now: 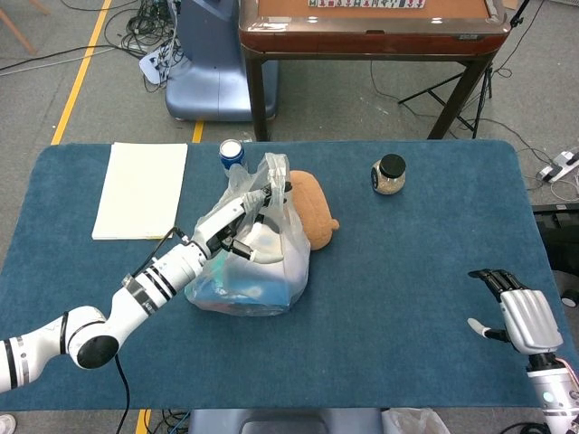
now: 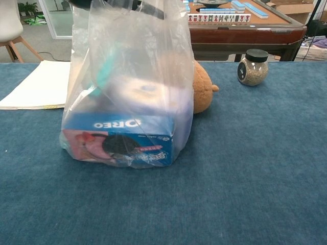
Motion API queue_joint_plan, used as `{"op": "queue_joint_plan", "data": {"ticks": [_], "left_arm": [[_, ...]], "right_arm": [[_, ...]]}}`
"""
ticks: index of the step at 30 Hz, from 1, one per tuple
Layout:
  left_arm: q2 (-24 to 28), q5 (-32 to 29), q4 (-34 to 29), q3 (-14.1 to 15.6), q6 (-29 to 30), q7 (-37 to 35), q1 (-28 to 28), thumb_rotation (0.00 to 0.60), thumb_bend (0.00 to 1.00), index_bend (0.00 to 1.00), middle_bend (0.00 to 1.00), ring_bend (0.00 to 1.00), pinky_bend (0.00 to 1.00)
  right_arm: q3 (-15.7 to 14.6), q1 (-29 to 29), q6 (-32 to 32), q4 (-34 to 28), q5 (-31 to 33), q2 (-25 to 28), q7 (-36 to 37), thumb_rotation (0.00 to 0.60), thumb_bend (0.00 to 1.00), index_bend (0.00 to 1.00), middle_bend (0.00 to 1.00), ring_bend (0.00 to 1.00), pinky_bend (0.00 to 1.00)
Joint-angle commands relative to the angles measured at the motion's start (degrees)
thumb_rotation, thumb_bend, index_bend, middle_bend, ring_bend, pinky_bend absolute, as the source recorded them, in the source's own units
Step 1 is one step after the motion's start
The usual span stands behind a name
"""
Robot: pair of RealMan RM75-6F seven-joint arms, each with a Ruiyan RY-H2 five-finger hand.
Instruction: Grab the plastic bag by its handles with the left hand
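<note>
Handles (image 1: 274, 172) are standing bunched straight above the plastic bag (image 1: 253, 262), mid-table beside the plush toy (image 1: 312, 208); my left hand (image 1: 242, 226) is closing its fingers around them, my right hand (image 1: 525, 318) idling open far away.

The clear plastic bag (image 1: 258, 262) stands upright on the blue table, its handles (image 1: 271, 176) drawn up at the top, with a blue Oreo box (image 2: 120, 140) lying along its bottom and pale rounded packages above it
</note>
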Motion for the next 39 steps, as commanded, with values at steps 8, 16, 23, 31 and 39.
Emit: {"op": "queue_joint_plan", "data": {"ticks": [8, 16, 23, 31, 39], "left_arm": [[-1.3, -2.1, 0.8, 0.3, 1.6, 1.8, -0.3, 0.600, 0.00, 0.05, 0.02, 0.07, 0.30], [-1.8, -3.4, 0.6, 0.6, 3.5, 4.0, 0.0, 0.600, 0.00, 0.03, 0.00, 0.04, 0.24], [-2.3, -4.6, 1.3, 0.7, 4.2, 5.4, -0.1, 0.600, 0.00, 0.02, 0.00, 0.02, 0.22], [-3.4, -5.1, 2.2, 0.7, 5.8, 6.7, 0.1, 0.600, 0.00, 0.01, 0.00, 0.02, 0.21], [-4.7, -3.0, 2.0, -0.5, 7.2, 4.0, 1.4, 0.600, 0.00, 0.01, 0.00, 0.02, 0.22]], "right_arm": [[0.0, 0.1, -0.2, 0.1, 0.1, -0.1, -0.2, 0.600, 0.00, 0.28, 0.28, 0.23, 0.52], [-0.1, 0.0, -0.1, 0.0, 0.0, -0.1, -0.2, 0.600, 0.00, 0.28, 0.28, 0.23, 0.52], [-0.1, 0.1, -0.3, 0.0, 0.1, -0.2, -0.3, 0.600, 0.00, 0.28, 0.28, 0.23, 0.52], [-0.1, 0.2, -0.5, 0.1, 0.3, -0.3, -0.3, 0.600, 0.00, 0.28, 0.28, 0.23, 0.52], [-0.1, 0.2, -0.6, 0.1, 0.2, -0.2, -0.3, 0.600, 0.00, 0.28, 0.28, 0.23, 0.52]]}}
